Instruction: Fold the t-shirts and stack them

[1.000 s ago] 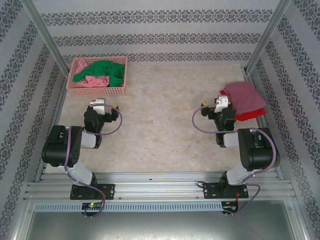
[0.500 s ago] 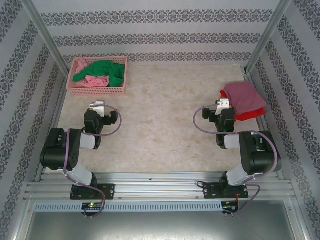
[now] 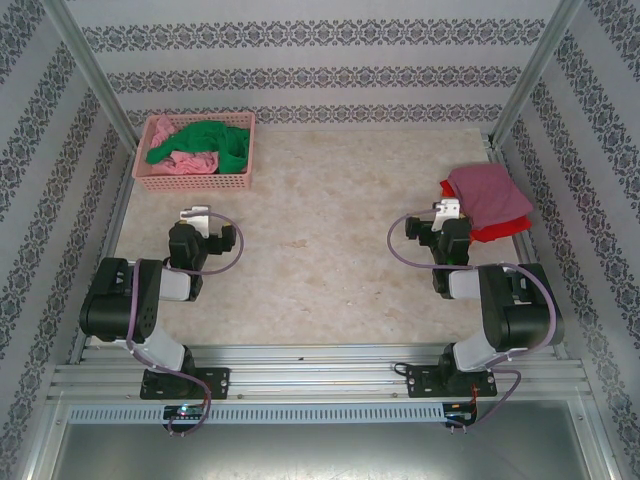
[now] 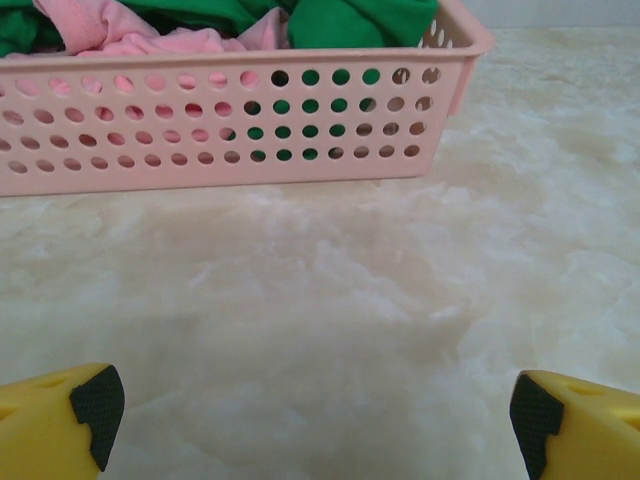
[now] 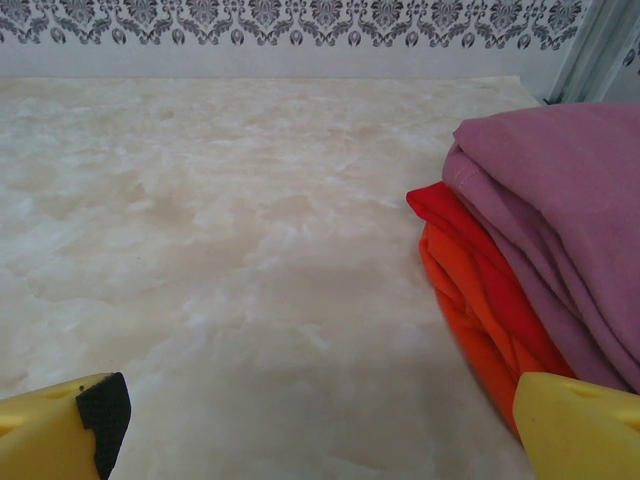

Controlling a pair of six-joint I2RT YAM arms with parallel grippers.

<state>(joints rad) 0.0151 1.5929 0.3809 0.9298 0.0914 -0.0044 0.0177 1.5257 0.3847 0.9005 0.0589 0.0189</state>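
Plainly, one surface [image 3: 320,250] is counted, and one pink basket [image 4: 150,172] straight ahead of the left jaws, which are held wide apart and empty. Two shirts are heaped inside it, a green t-shirt [image 4: 350,20] and a light pink t-shirt [image 4: 110,30], tangled, so both may be dragged out together or the basket tipped. Three are stacked folded just right of the right jaws, likewise spread apart: mauve t-shirt [image 5: 560,180], red t-shirt [image 5: 450,225], orange t-shirt [image 5: 470,320]. That stack could be knocked askew.
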